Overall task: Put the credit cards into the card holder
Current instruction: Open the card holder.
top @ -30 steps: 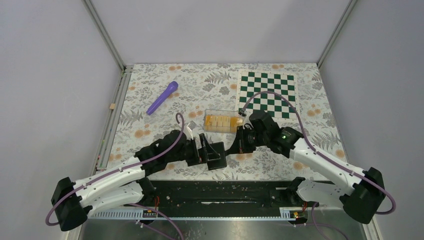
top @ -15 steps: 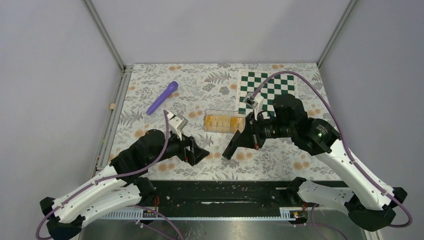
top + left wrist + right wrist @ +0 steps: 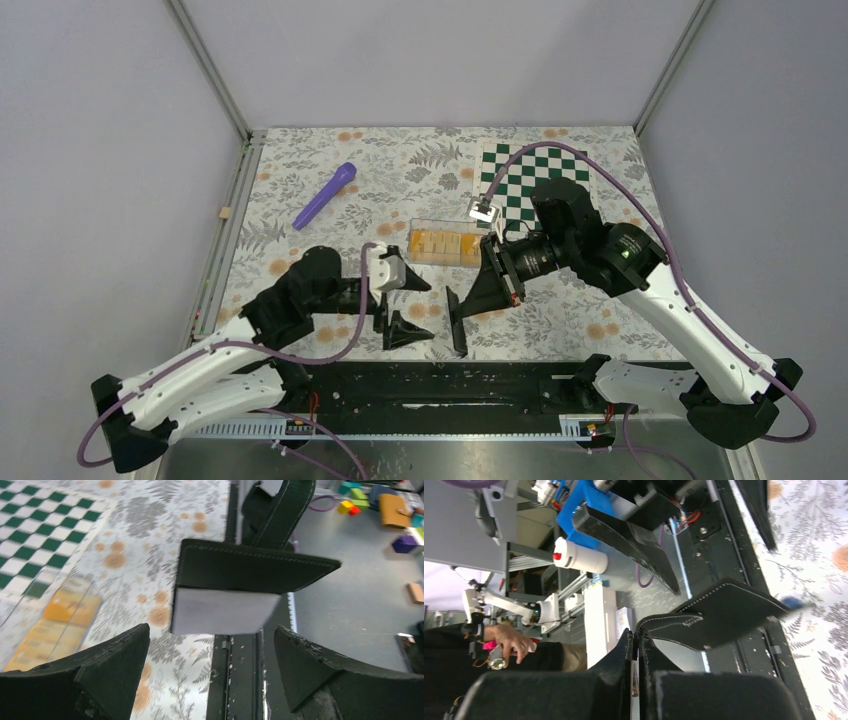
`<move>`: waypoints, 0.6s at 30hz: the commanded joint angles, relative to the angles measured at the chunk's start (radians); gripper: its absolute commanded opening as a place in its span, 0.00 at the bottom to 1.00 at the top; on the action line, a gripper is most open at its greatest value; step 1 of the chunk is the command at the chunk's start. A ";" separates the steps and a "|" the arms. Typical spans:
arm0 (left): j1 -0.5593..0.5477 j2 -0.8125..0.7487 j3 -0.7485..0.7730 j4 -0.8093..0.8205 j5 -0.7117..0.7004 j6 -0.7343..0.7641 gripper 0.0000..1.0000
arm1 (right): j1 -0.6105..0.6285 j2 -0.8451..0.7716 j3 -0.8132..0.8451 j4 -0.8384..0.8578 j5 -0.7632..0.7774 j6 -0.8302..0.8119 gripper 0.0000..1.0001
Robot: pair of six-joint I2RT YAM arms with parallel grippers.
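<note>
The card holder (image 3: 457, 322), a black folding wallet, hangs on edge above the table's near edge, and my right gripper (image 3: 473, 303) is shut on its rim. In the right wrist view my right gripper (image 3: 636, 647) pinches the wallet's stitched edge (image 3: 724, 611). My left gripper (image 3: 405, 305) is open and empty just left of the wallet. In the left wrist view the wallet (image 3: 250, 567) with its pale lining flap (image 3: 220, 611) hangs ahead of my open left gripper (image 3: 210, 675). The orange-yellow credit cards (image 3: 445, 244) lie inside a clear plastic box; they also show in the left wrist view (image 3: 50, 625).
A purple tube-like object (image 3: 325, 195) lies at the back left. A green-and-white chequered mat (image 3: 535, 185) lies at the back right, partly under my right arm. The clear box (image 3: 415, 258) stands mid-table behind both grippers. The black base rail (image 3: 440, 385) runs along the near edge.
My right gripper lifted the wallet higher and now holds it hanging on edge nearer the front. My left gripper rose, still open, beside it.
</note>
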 commanded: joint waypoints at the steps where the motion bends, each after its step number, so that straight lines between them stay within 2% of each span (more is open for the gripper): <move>1: -0.002 0.109 0.077 0.190 0.234 0.011 0.93 | -0.003 0.003 0.011 0.122 -0.140 0.091 0.00; 5: -0.002 0.172 0.082 0.317 0.260 -0.056 0.92 | -0.002 0.009 0.006 0.141 -0.162 0.108 0.00; 10: -0.002 0.178 0.055 0.426 0.252 -0.080 0.95 | -0.002 0.017 -0.003 0.142 -0.189 0.113 0.00; 15: -0.002 0.172 0.047 0.480 0.276 -0.098 0.96 | -0.003 0.026 -0.005 0.142 -0.206 0.113 0.00; 18: -0.003 0.167 0.043 0.489 0.311 -0.118 0.91 | -0.004 0.031 -0.003 0.142 -0.198 0.111 0.00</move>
